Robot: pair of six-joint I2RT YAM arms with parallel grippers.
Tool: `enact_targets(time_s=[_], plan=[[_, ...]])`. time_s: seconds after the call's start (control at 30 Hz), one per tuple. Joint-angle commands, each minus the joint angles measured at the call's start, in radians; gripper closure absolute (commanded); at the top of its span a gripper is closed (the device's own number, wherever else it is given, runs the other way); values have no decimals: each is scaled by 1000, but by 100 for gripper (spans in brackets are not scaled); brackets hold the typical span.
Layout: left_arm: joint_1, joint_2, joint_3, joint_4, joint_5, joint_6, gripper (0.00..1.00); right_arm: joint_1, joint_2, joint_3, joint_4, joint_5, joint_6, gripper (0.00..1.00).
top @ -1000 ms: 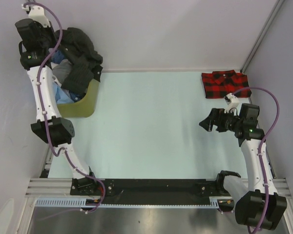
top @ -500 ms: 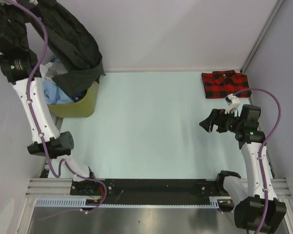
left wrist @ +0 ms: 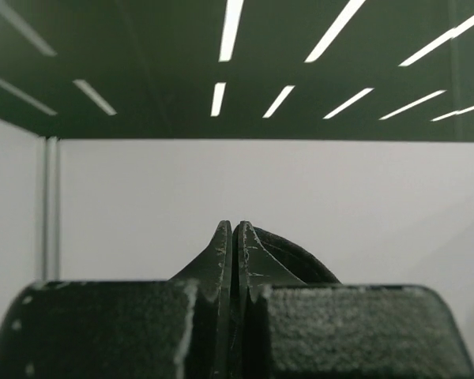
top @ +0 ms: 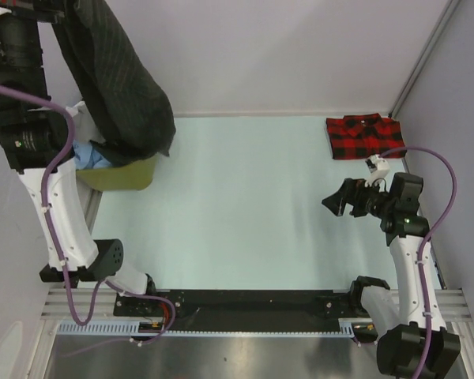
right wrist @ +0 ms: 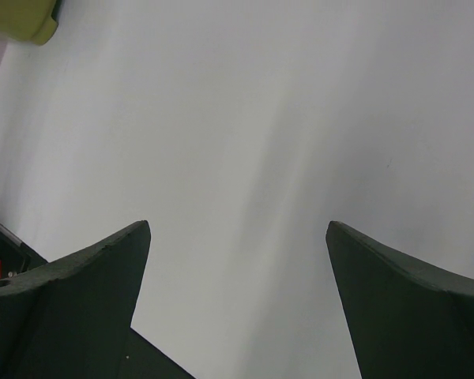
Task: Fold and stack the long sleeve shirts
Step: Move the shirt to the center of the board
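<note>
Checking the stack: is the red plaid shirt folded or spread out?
Folded: the red plaid shirt lies as a compact rectangle, no sleeves sticking out, at the table's far right corner.

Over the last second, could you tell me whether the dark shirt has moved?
Yes. The dark shirt has risen out of the green bin, which stayed put, and now hangs from the left gripper toward the view's top-left corner.
</note>
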Motion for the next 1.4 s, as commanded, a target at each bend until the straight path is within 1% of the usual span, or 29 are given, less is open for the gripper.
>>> enact_targets(time_s=[0.0,0.1,0.13,0.23,0.27,0.33,0.37,0.43,0.47,0.53,0.57,0.6,0.63,0.67,0.73,0.77,0.87,1.0,1.13,1.23,1.3,1.33,1.37], plan=[[-108,-56,36,116,23,34,100,-25,-37,-22,40,-55,25,0],[-172,-67,11,118,46,47,100,-25,-55,-27,43,-77,16,0],[-193,-68,4,118,73,54,100,-25,-57,-27,43,-81,16,0],[-316,-71,-18,113,98,123,100,-23,-55,-24,49,-95,17,0],[-394,-64,-19,109,102,181,100,-23,-54,-21,56,-100,19,0],[-466,-50,-16,109,96,235,100,-21,-43,-9,63,-117,28,0],[-533,-36,-15,116,89,279,100,-20,-41,-4,72,-120,34,0],[-597,10,-4,130,73,326,100,-14,-34,7,84,-120,51,0],[-653,27,1,148,64,364,100,-12,-31,10,95,-121,57,0],[-707,88,17,171,52,402,100,-6,-28,19,107,-126,78,0],[-764,108,23,202,44,447,100,-6,-28,21,121,-127,83,0],[-790,133,39,219,31,468,100,-5,-28,21,127,-127,91,0],[-818,175,48,259,21,494,100,-5,-28,21,129,-126,95,0],[-871,198,57,285,8,557,100,-5,-31,22,130,-127,98,0],[-931,252,76,379,-20,602,100,-8,-34,21,121,-123,94,0],[-951,269,88,397,-20,644,100,-9,-40,21,116,-124,89,0],[-1022,306,99,460,-20,694,100,-11,-54,8,116,-127,88,0],[-1098,344,91,484,6,692,100,-15,-60,-5,122,-112,98,0],[-1195,390,86,513,47,776,100,-26,-66,-9,133,-108,112,0],[-1220,424,97,550,60,846,100,-32,-75,-7,129,-112,117,0],[-1218,427,99,560,29,881,100,-37,-81,-7,126,-117,117,0],[-1205,426,96,561,21,921,100,-38,-90,-7,119,-117,112,0],[-1191,424,96,561,-2,930,100,-41,-93,-8,118,-120,112,0]])
